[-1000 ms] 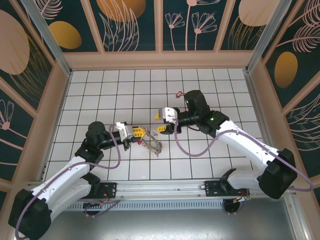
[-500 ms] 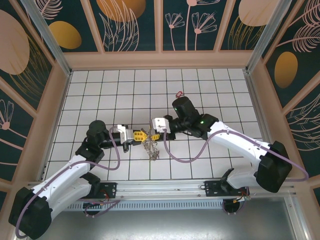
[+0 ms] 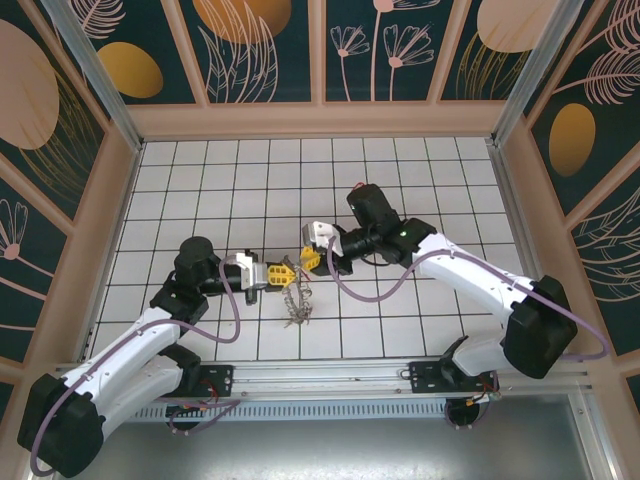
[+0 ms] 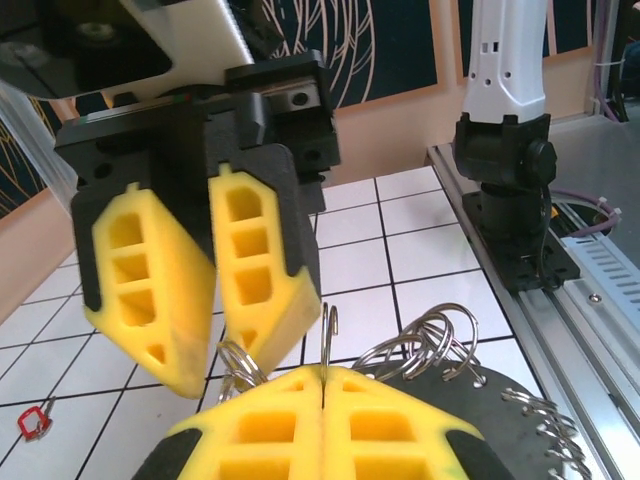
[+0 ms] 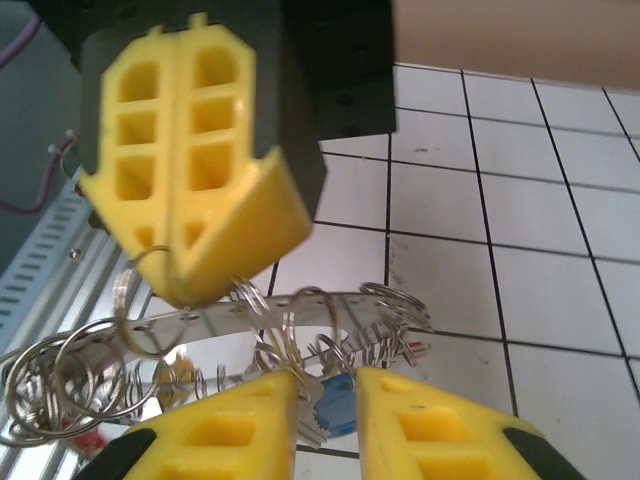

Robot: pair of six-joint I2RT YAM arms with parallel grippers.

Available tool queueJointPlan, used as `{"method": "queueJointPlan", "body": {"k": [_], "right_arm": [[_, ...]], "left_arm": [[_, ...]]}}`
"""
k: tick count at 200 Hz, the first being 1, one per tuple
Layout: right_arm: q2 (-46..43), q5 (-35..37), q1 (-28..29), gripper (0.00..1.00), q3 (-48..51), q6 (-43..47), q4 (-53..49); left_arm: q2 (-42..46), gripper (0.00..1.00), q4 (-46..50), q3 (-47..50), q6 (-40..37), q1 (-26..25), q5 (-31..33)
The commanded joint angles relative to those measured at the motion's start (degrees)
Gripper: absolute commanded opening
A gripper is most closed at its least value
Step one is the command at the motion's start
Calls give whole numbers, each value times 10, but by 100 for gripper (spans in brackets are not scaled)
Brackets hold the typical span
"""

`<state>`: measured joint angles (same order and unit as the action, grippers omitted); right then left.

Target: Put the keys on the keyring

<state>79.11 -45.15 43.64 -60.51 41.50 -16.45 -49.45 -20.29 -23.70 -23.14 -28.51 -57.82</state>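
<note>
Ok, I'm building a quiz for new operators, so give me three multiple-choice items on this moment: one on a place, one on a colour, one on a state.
1. Where does the red-tagged key lie?
A) on the floor tiles, apart from the keyring
B) on top of an arm
C) on the metal rail

2. What colour is the tag inside the right claw?
A) green
B) blue
C) orange

3. How is the left claw?
A) wide open
B) shut on nothing
C) shut on the keyring

Answers:
1 A: the left wrist view shows it alone on a tile.
2 B: the right wrist view shows a blue tag there.
3 C: it is closed with no gap, and the keyring's wire rises from the seam.
</note>
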Motion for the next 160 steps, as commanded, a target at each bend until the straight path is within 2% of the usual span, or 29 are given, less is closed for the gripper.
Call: {"method": "queueJointPlan", "body": {"k": [1,15,42,68,94,160], "right_arm": [[15,-40,-17,24,-23,-60,-1],[23,-73,-22,24,-34,-57,-27],[5,-108,-22,32,-22,-40,-35],[-25,-77,-22,35,-4,-24,-35],[-60,-58,-22,41,21,-37,9],[-49,-82,-4,41,23,-43,48]], "left_arm": [[4,0,-8,-24,-21,-3,-31],[3,0,-9,-25,-22,-3,-32],[0,0,-11,-27,-22,-3,-35],[-2,0,-15,-28,-18,-2,-39],[-6,0,-17,-28,-20,-3,-44],[-17,0,-21,-34,-22,-3,-50]]}}
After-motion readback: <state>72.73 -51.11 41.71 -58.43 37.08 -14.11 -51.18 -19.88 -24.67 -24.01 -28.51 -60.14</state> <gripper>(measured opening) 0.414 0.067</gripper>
